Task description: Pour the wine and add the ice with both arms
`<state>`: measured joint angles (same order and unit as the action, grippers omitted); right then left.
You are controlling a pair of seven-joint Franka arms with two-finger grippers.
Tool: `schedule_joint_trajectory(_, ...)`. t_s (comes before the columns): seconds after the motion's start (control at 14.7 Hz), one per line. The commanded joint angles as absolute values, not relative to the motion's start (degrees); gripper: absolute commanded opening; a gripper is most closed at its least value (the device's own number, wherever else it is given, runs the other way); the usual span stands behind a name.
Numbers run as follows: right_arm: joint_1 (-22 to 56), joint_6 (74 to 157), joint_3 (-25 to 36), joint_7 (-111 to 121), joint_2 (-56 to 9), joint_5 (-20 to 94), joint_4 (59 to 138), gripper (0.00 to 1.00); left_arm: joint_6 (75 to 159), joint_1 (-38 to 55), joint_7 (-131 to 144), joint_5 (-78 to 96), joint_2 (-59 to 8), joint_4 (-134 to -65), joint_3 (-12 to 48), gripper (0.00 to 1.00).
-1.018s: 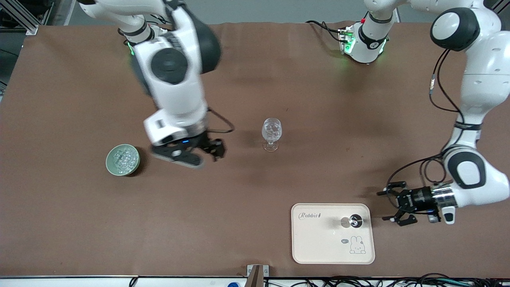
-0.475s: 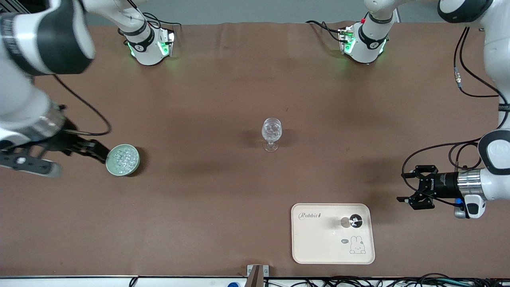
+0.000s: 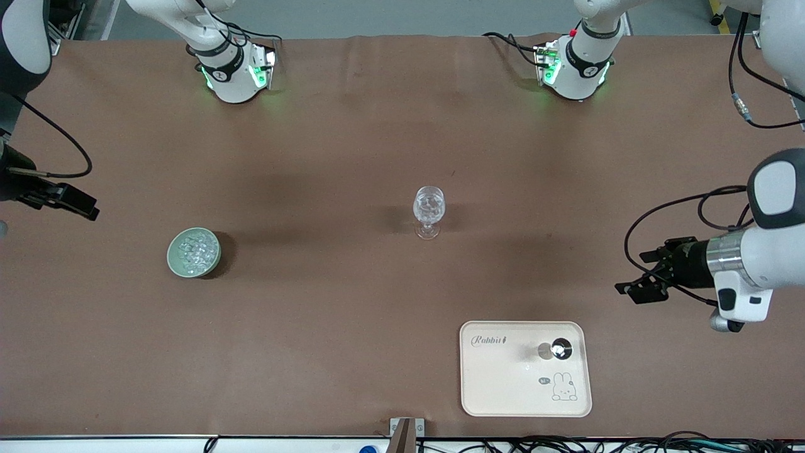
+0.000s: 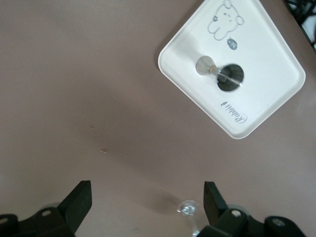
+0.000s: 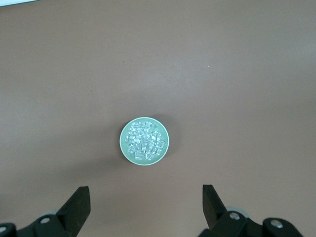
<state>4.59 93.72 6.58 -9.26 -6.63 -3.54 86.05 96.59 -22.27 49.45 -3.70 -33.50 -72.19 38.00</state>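
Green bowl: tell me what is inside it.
The green bowl holds a heap of ice, small clear cubes covering its bottom. Anything under the heap is hidden. The right gripper is over it.

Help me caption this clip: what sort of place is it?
Likely a robotics lab tabletop: brown-covered table, stemmed glass, green bowl of ice, white tray. Left pincer and right pincer both open.
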Motion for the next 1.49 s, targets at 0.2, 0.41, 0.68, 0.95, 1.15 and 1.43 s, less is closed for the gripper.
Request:
schedule_joint_trajectory(0.2, 0.89, 91.06, 5.27, -0.36, -3.61, -3.08, 88.42, 1.0, 92.73, -22.85, 39.4, -19.14, -26.99, -74.09, 46.22, 1.0)
schedule_joint_trajectory(0.41, 0.7, 89.48, 5.19, -0.18, -2.38, -2.99, 88.77, 1.0, 90.8, -22.85, 32.18, -19.95, -23.92, -74.09, 46.41, 1.0)
schedule_joint_trajectory(0.68, 0.88, 88.6, 5.19, 0.35, -1.58, -2.99, 88.77, 1.0, 89.21, -20.32, 27.0, -19.51, -19.88, -74.18, 43.0, 1.0)
schedule_joint_trajectory(0.95, 0.7, 88.15, 5.19, 1.31, -1.49, -1.59, 88.86, 1.0, 86.4, -7.58, 20.76, -13.21, -13.46, -74.79, 24.39, 1.0)
schedule_joint_trajectory(1.15, 0.62, 88.68, 5.27, 1.41, -1.67, -1.23, 88.86, 1.0, 83.94, -2.57, 14.35, -7.22, -9.59, -76.37, 14.8, 1.0)
schedule_joint_trajectory(1.43, 0.44, 88.68, 5.36, 4.56, -1.76, -0.27, 88.6, 1.0, 84.29, 3.43, 6.86, -1.15, -2.3, -84.27, 3.44, 1.0)
